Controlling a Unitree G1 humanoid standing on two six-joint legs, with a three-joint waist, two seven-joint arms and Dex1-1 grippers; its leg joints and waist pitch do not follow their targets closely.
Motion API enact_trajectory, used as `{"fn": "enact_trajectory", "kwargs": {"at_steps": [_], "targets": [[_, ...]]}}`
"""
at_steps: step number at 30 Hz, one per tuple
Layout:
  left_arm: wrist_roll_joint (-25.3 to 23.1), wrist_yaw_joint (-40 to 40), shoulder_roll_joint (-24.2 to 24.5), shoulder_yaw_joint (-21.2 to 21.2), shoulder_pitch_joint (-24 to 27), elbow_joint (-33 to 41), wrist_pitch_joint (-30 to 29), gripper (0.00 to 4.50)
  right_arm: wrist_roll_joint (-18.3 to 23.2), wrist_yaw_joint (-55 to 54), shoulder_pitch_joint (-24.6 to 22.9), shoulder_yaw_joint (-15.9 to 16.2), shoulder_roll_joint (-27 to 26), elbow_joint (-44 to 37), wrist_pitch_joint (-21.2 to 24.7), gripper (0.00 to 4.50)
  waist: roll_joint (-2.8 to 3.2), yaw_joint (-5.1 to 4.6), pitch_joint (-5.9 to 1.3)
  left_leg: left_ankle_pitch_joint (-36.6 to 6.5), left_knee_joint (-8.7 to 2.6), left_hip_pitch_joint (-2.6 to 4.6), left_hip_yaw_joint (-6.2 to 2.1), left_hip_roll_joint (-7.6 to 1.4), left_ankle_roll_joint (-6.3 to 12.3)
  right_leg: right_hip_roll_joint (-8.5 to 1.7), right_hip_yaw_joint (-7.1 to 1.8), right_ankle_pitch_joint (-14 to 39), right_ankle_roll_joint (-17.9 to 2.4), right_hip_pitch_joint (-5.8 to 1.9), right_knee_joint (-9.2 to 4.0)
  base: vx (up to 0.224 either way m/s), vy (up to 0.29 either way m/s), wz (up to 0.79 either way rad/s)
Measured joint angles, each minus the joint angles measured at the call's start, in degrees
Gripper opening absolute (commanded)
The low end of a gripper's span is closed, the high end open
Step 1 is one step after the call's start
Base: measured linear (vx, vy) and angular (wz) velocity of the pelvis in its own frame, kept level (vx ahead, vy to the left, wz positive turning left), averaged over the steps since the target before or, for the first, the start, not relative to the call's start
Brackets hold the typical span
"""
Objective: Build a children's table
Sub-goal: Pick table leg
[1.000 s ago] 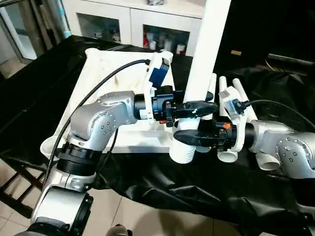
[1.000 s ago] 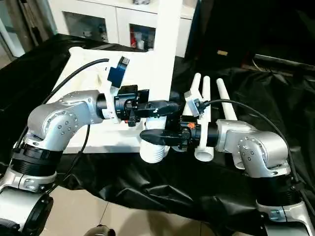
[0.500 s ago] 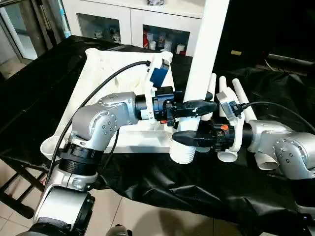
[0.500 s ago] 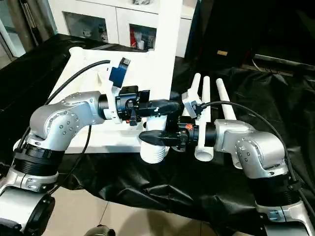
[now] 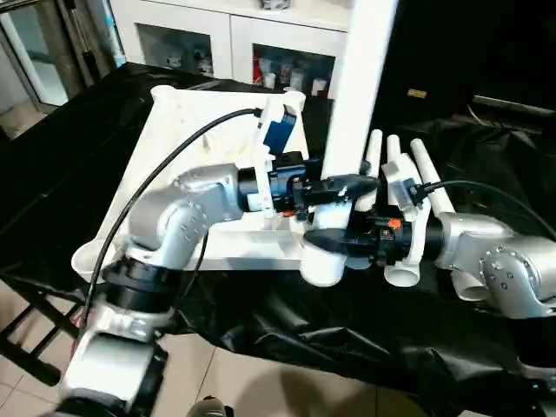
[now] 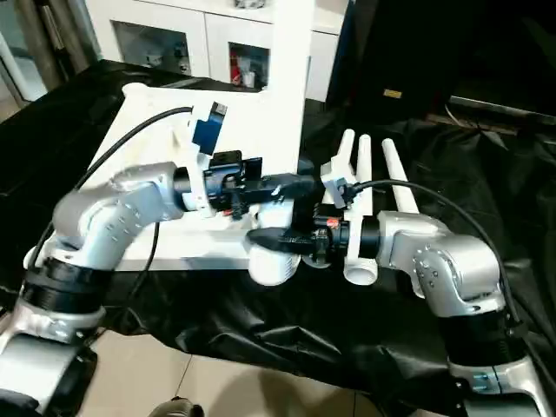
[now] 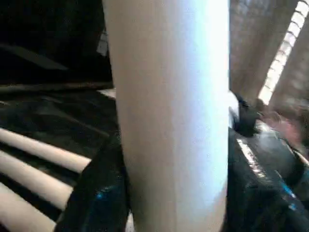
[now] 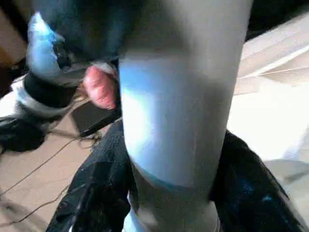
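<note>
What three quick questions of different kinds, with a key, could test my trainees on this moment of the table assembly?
1. True or false: both grippers are closed around the same upright leg.
2. Multiple choice: where do the spare legs lie? A) on the black cloth to the robot's right of the table top; B) inside the white cabinet; C) on the floor.
3. Short answer: which gripper holds the leg nearer its ribbed lower end?

Key:
1. True: the left gripper and the right gripper each clamp it.
2. A, beside the table top on the black cloth.
3. The right gripper; the left one sits just above it.
</note>
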State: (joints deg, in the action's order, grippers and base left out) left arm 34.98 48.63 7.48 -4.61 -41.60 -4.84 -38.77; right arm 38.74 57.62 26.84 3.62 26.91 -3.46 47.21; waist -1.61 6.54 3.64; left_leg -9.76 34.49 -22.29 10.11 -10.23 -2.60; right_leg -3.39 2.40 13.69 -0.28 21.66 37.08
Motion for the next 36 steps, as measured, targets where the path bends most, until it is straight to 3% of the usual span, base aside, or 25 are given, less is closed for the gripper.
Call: {"fn": "enact_trajectory", "kwargs": {"at_steps": [8, 19, 25, 26, 27, 31, 32, 36], "targets": [[0.16, -6.33, -2.47, 3.90, -1.73, -0.67, 1.66, 2.81, -0.51, -2.37, -0.36, -0.02, -1.35, 0.41, -0.40, 1.89, 0.02, -0.14, -0.01, 0.03, 0.01, 0.02, -0.01, 0.00, 0.02, 0.01, 0.00, -0.07, 0.03, 0.00, 0.01, 0.000, 0.000, 0.00], [-1.16, -10.20, -3.34, 3.25, -1.73, -0.41, 1.10, 1.99, -2.48, -4.61, -0.36, -0.01, -2.50, 1.90, -1.69, 1.89, 0.02, -0.08, -0.01, 0.05, 0.02, 0.01, -0.01, 0.00, 0.05, 0.00, 0.00, -0.10, 0.05, 0.00, 0.01, 0.000, 0.000, 0.00], [-1.36, -10.35, -3.45, 3.01, -1.74, -0.39, 1.88, 1.88, -3.13, -4.69, -0.36, -0.01, -2.72, 2.01, -2.74, 1.89, 0.01, -0.08, -0.01, 0.11, 0.03, 0.01, -0.01, 0.00, 0.15, 0.00, 0.00, -0.10, 0.05, 0.00, 0.01, 0.000, 0.000, 0.00], [-1.51, -10.31, -3.37, 2.88, -1.74, -0.39, 2.14, 1.85, -3.41, -4.73, -0.35, 0.00, -2.84, 2.12, -3.00, 2.45, 0.01, -0.08, -0.01, 0.12, 0.03, 0.01, -0.01, 0.00, 0.16, 0.00, 0.00, -0.10, 0.05, 0.00, 0.01, 0.000, 0.000, 0.00], [-1.60, -10.29, -3.25, 2.68, -1.74, -0.39, 2.30, 1.85, -3.45, -4.75, -0.35, 0.00, -2.99, 2.27, -3.06, 2.59, 0.01, -0.08, -0.01, 0.13, 0.03, 0.01, -0.01, 0.00, 0.17, 0.00, 0.00, -0.11, 0.05, 0.00, 0.01, 0.000, 0.000, 0.00], [-3.43, -9.99, -2.49, 1.04, -1.69, -0.39, 2.70, 1.85, -3.58, -5.31, -0.11, 0.08, -3.50, 2.72, -3.14, 2.79, 0.01, -0.09, -0.01, 0.13, 0.03, 0.00, -0.01, 0.00, 0.17, 0.00, 0.00, -0.11, 0.05, 0.00, 0.01, 0.000, 0.000, 0.00], [-3.71, -9.51, -2.05, 0.52, -1.69, -0.39, 2.70, 1.85, -3.59, -5.35, 0.00, 0.09, -3.50, 2.77, -3.37, 3.01, 0.02, -0.09, -0.01, 0.13, 0.03, 0.00, -0.01, 0.00, 0.17, 0.00, -0.01, -0.11, 0.05, 0.00, 0.01, 0.000, 0.000, 0.00], [-4.36, -8.17, -1.39, -0.44, -1.67, -0.39, 2.71, 1.84, -3.58, -4.67, 0.18, 0.13, -3.48, 2.77, -3.78, 3.04, 0.02, -0.08, -0.01, 0.12, 0.03, 0.00, -0.01, 0.00, 0.16, 0.00, -0.01, -0.11, 0.05, 0.00, 0.01, 0.000, 0.000, 0.00]]}}
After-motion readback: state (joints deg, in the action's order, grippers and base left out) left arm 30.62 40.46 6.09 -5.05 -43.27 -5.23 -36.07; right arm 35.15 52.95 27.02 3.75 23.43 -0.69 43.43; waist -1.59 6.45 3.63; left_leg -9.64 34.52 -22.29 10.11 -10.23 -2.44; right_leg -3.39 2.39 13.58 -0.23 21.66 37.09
